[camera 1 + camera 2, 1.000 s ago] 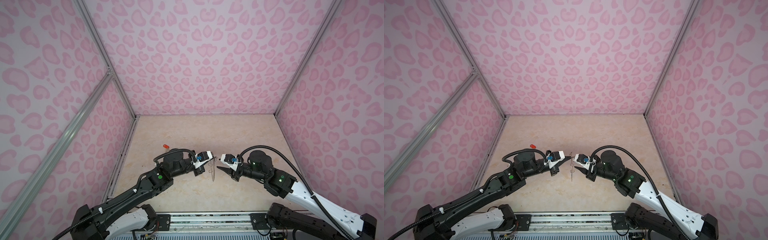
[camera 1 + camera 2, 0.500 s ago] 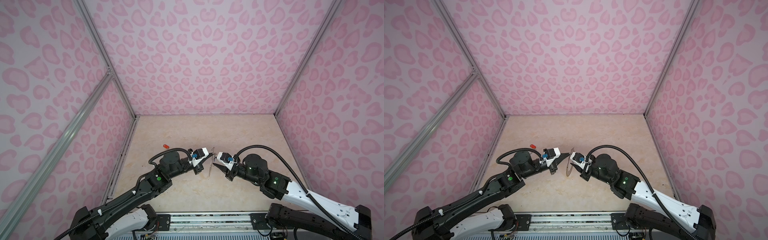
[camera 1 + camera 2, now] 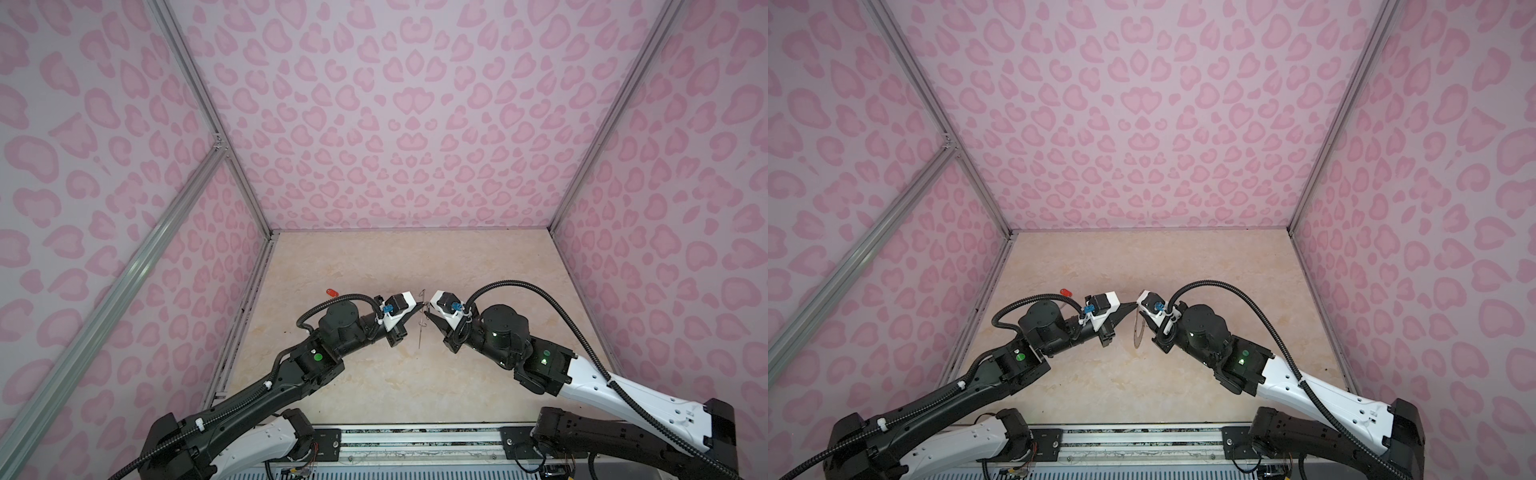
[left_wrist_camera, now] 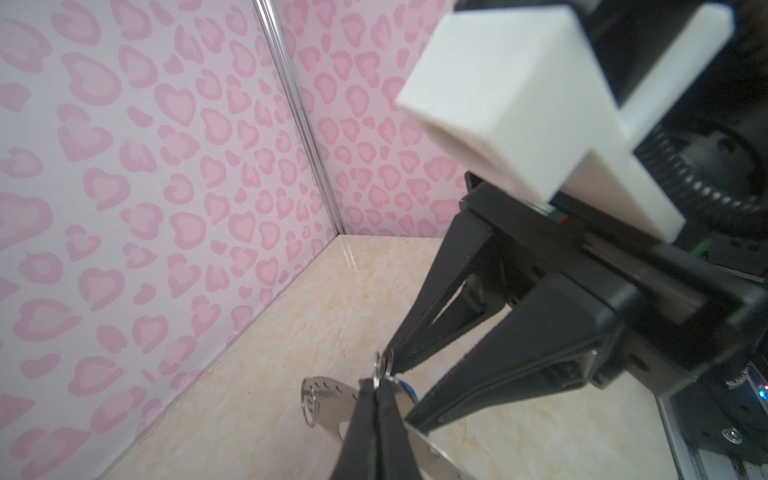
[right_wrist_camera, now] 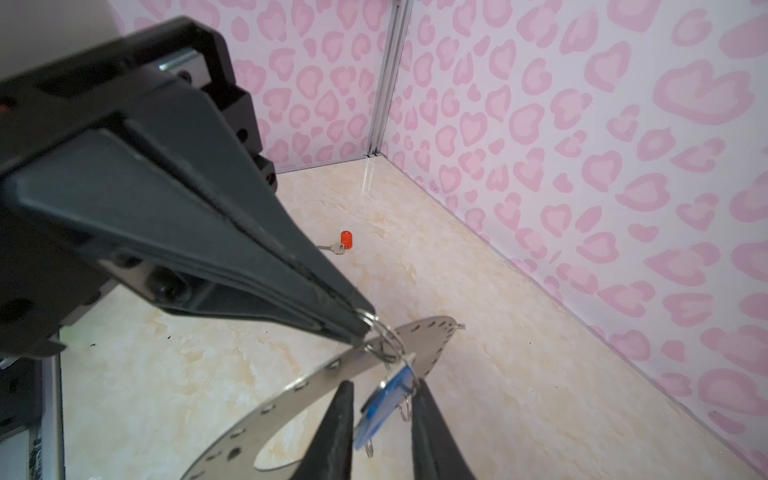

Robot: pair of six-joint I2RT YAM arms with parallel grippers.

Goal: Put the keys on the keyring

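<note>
Pink walls (image 3: 395, 124) printed with heart-like blotches box in a glossy, beige, marble-look tabletop (image 3: 395, 386), with aluminium posts at the corners. Both arms reach low from the near edge and bend inward, so their tools meet nose to nose at the middle of the table. The left gripper (image 3: 419, 309) is pinched fully together on a thin wire loop (image 5: 384, 334) at the rim of the keyring (image 3: 1137, 332), a flat grey metal disc with a wide central hole and a row of small holes round its edge. The right gripper (image 5: 383, 388) stands partly open. Its black tapered fingers (image 5: 428, 424) sit either side of the blue tag (image 5: 386, 405) without clamping it. That flat plastic tag hangs just beside the pinched loop; whether it is threaded on cannot be told. In both top views the keyring stands on edge between the two tools, little more than a thin sliver. The wrist views show its broad face and further small wire loops on the rim. The right wrist view alone shows the red-orange-tagged key (image 5: 338, 246) clearly, silver blade and oval tag lying flat on the table. It lies left of the grippers and a little farther back, well apart from them. In the top views only its tag can be made out.
</note>
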